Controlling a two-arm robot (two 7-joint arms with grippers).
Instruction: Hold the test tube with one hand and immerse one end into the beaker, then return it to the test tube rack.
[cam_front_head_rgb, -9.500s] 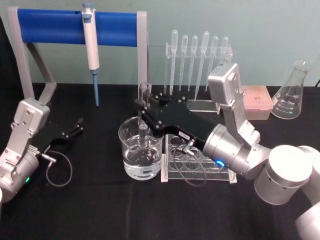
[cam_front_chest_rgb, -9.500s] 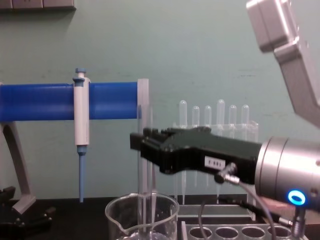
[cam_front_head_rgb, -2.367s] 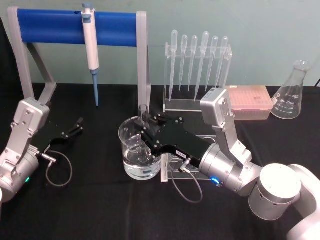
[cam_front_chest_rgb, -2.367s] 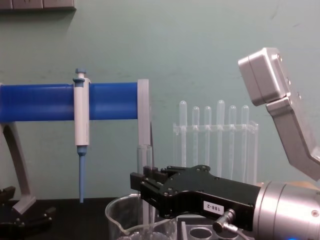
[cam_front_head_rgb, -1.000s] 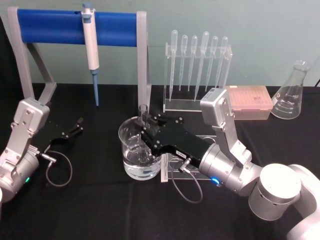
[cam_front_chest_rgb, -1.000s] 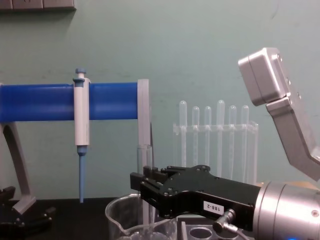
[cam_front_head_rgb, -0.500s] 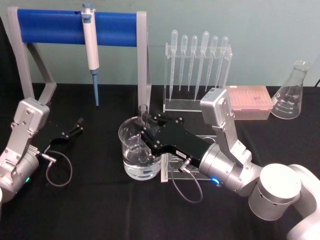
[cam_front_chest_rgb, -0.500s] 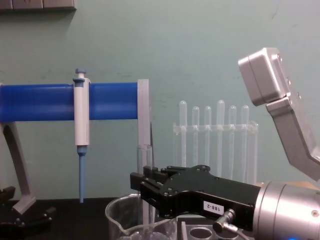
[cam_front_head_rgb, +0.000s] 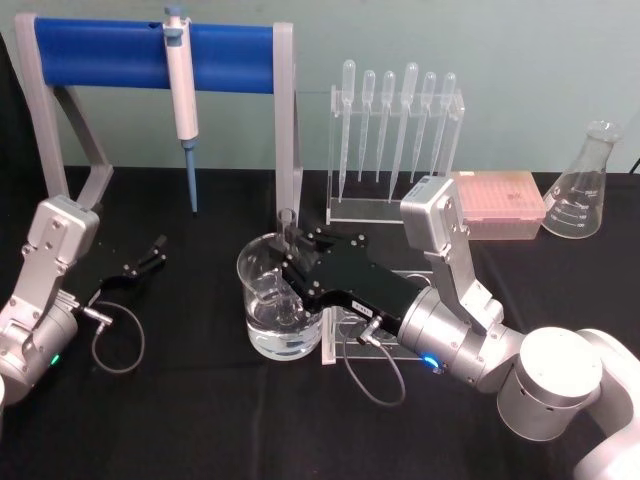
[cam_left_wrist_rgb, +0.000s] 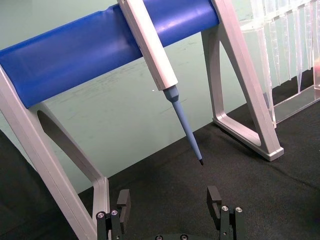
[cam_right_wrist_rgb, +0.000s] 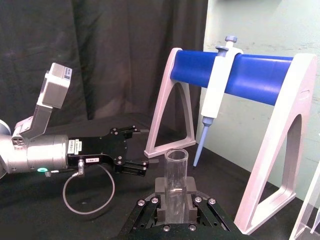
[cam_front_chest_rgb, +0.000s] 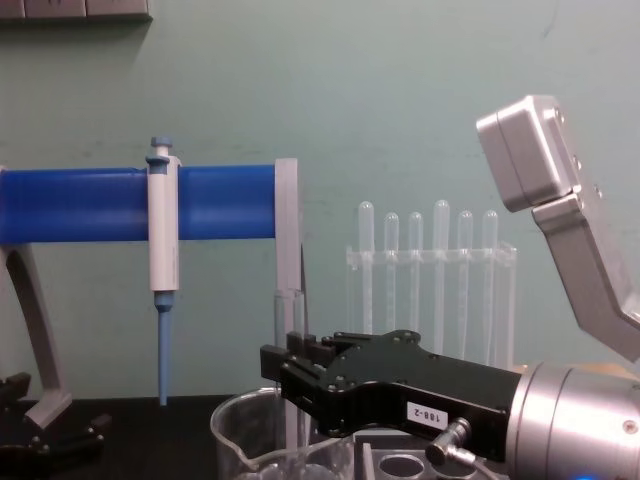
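Here the right gripper (cam_front_head_rgb: 291, 240) reaches over the beaker (cam_front_head_rgb: 258, 292), which stands mid-bench (cam_front_head_rgb: 200, 420), just beside the left end of the test tube rack (cam_front_head_rgb: 331, 338). Its jaws are clamped on the test tube (cam_front_head_rgb: 287, 218), which is held upright with its lower end down inside the beaker of clear liquid. The left gripper (cam_left_wrist_rgb: 169, 197) lies near the bench's left edge, its 2 fingers (cam_left_wrist_rgb: 123, 198) spread wide, holding nothing. 6 pipettes (cam_front_head_rgb: 389, 120) hang toward the back edge.

Black table (cam_front_head_rgb: 200, 420) with beaker (cam_front_head_rgb: 258, 300), flask (cam_front_head_rgb: 582, 195)
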